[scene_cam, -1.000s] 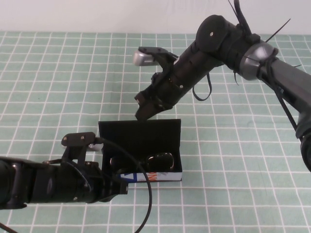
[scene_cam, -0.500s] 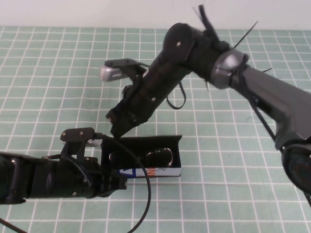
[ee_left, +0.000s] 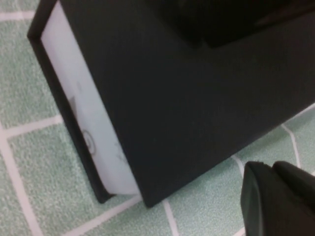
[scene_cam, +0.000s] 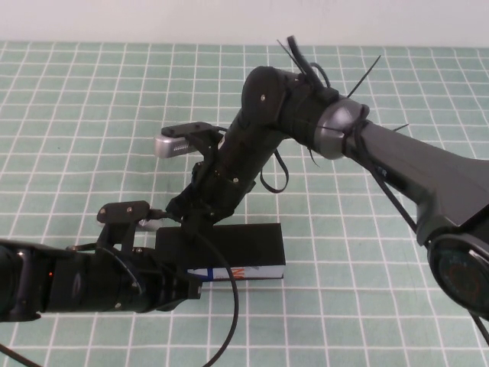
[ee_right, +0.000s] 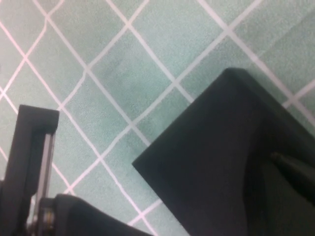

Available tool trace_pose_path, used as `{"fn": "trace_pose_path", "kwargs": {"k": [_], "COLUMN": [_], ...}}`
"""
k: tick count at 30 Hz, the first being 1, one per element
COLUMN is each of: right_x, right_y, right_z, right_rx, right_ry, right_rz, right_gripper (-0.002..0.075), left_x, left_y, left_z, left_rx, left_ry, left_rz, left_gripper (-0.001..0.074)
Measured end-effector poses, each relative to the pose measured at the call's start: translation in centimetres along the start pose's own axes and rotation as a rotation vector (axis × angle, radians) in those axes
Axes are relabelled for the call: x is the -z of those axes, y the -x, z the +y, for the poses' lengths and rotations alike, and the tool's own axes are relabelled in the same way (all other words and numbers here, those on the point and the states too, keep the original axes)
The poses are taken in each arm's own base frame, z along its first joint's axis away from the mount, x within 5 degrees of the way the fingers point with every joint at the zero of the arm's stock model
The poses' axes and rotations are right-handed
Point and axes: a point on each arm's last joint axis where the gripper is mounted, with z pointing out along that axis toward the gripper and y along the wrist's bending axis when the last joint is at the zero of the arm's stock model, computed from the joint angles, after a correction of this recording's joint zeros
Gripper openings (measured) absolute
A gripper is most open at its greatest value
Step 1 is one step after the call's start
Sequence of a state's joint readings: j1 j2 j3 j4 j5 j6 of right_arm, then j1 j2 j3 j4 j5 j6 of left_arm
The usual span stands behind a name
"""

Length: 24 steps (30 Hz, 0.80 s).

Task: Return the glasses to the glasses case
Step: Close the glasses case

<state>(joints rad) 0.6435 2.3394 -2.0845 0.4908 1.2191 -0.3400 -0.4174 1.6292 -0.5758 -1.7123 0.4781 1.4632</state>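
Note:
The glasses case (scene_cam: 237, 243) lies on the mat with its black flap lid folded down flat and its white printed front (scene_cam: 248, 272) towards me. The glasses are hidden inside it. My right gripper (scene_cam: 194, 217) is shut and rests its tip on the lid's back left part. My left gripper (scene_cam: 189, 290) is shut, low on the mat at the case's front left corner. In the left wrist view the case (ee_left: 187, 88) fills the picture, with my left gripper (ee_left: 273, 196) beside its corner. The lid also shows in the right wrist view (ee_right: 221, 162).
The green mat with a white grid (scene_cam: 76, 115) covers the table. The right arm (scene_cam: 397, 168) reaches in from the right across the case. A black cable (scene_cam: 231, 313) loops from the left arm in front of the case.
The lid stood upright and the glasses showed inside the case. The right gripper moved left and down, folding the lid flat. The left arm stayed put.

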Motion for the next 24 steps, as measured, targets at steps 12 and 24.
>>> {"fn": "trace_pose_path", "kwargs": {"k": [12,24], "right_x": [0.4,16.1], "right_y": [-0.4,-0.3], "right_z": [0.1,5.6], "right_rx": [0.006,0.166], "right_ry": [0.01,-0.157], "right_rz": [-0.013,-0.412], "right_gripper": [-0.0012,-0.0011], "left_x": [0.0,7.4], "left_y": [0.0,4.0], "left_z": [-0.4,-7.6], "left_rx": [-0.071,-0.511], "left_ry": [-0.042,-0.33], "left_rz": [0.003,-0.229], "left_gripper": [-0.0002,-0.0002]}}
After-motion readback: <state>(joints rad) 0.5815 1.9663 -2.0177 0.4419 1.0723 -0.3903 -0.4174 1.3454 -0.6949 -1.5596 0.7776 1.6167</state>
